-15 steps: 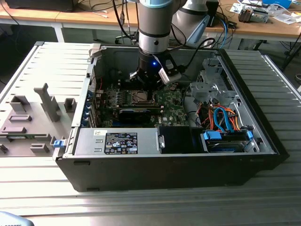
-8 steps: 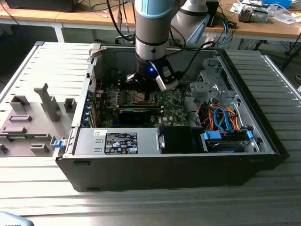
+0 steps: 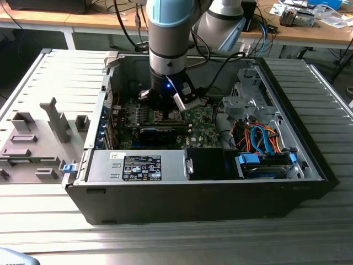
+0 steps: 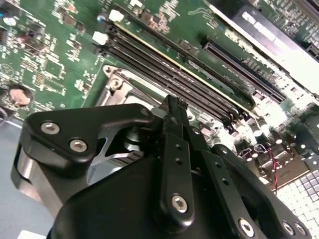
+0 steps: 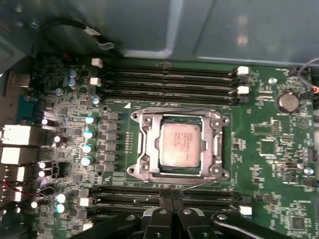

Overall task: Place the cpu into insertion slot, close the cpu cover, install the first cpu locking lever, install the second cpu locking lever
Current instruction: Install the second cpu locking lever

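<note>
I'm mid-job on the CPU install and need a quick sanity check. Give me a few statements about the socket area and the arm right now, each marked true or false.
1. The cpu lies inside the insertion slot. True.
2. The cpu cover is flat down around the chip. True, as far as the first wrist view shows.
3. The gripper is carrying the chip. False: the chip sits in the socket, apart from the fingertips.
4. Memory slots run along only one side of the socket. False: long black slots run on two opposite sides.
5. The arm reaches down into the open computer case. True.
</note>
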Controlling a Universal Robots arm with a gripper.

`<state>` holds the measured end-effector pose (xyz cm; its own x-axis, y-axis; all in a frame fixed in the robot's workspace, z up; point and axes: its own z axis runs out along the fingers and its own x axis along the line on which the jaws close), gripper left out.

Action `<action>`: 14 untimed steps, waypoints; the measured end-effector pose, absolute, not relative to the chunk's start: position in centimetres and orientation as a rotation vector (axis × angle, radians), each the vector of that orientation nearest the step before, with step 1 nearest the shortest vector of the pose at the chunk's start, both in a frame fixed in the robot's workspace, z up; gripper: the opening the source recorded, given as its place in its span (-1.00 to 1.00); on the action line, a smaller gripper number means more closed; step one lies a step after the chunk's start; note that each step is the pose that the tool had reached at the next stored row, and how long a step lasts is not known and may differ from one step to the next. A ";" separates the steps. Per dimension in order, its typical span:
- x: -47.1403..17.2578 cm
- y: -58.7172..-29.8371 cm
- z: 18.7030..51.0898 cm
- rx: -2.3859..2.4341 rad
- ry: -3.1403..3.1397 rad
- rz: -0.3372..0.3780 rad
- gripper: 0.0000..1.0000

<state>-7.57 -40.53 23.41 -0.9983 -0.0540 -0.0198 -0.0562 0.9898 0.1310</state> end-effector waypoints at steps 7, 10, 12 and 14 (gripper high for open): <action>-9.2 -40.6 22.5 -0.088 3.115 0.236 -0.79; -9.9 -40.6 22.0 -0.091 3.115 0.241 -0.79; -10.1 -40.6 21.8 -0.097 3.114 0.244 -0.79; -10.3 -40.6 21.5 -0.107 3.114 0.249 -0.79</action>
